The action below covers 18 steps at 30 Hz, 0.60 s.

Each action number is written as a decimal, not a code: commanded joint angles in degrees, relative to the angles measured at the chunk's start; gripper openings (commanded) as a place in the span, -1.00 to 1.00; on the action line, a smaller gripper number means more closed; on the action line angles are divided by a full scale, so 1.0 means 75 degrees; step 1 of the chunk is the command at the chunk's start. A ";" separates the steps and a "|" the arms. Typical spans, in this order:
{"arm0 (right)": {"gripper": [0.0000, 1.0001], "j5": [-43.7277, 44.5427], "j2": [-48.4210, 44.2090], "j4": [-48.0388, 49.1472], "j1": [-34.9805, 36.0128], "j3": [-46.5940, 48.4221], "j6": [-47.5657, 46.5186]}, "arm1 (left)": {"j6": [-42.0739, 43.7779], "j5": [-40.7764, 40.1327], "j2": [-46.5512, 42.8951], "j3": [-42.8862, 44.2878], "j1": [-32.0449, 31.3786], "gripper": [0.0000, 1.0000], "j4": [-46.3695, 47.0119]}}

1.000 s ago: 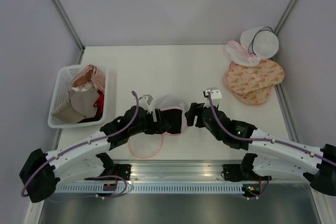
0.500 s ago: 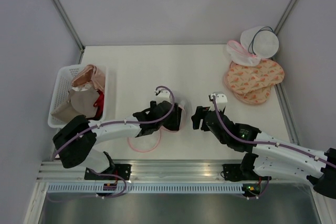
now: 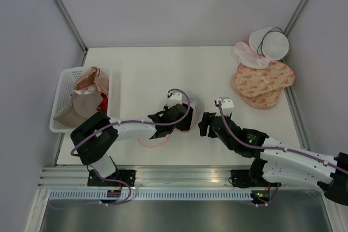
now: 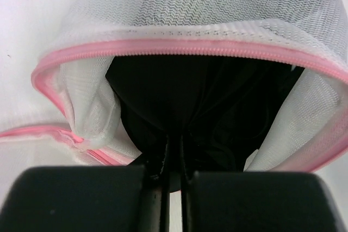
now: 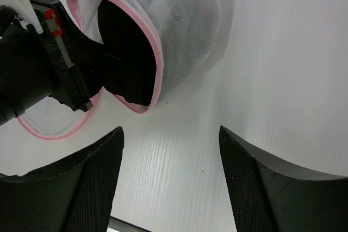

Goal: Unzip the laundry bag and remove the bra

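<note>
Left gripper is clamped on the bra, which sits inside the unzipped bag between the two arms. Right gripper is wide open and empty, beside it. Pull straight out the mouth; pin the bag with right or it'll likely drag along.

A white lattice basket stood at the left edge of the table, holding a heap of beige, pink and red garments. At the upper right lay a peach patterned bag. Against its far edge sat a white, pink-trimmed pouch and a round white bag with dark trim.
</note>
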 commanded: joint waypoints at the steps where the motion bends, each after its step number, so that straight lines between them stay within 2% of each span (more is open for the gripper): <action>1: 0.50 0.0132 0.0108 0.0007 0.0018 -0.0044 0.0018 | 0.0070 -0.0098 0.0004 -0.0120 -0.0021 -0.95 0.0226; 9: 0.50 0.0121 0.0787 0.0650 -0.0134 -0.0267 -0.0040 | 0.0023 0.0394 -0.0792 -0.0285 -0.0044 -0.95 -0.0008; 14: 0.50 -0.0663 0.1185 0.1541 -0.0602 -0.0395 -0.0391 | -0.0024 0.0769 -0.1484 -0.0472 -0.0044 -0.95 -0.0172; 18: 0.51 -0.1471 0.1385 0.2384 -0.0791 -0.0255 -0.0707 | -0.0024 0.0909 -0.1579 -0.0484 -0.0044 -0.95 -0.0255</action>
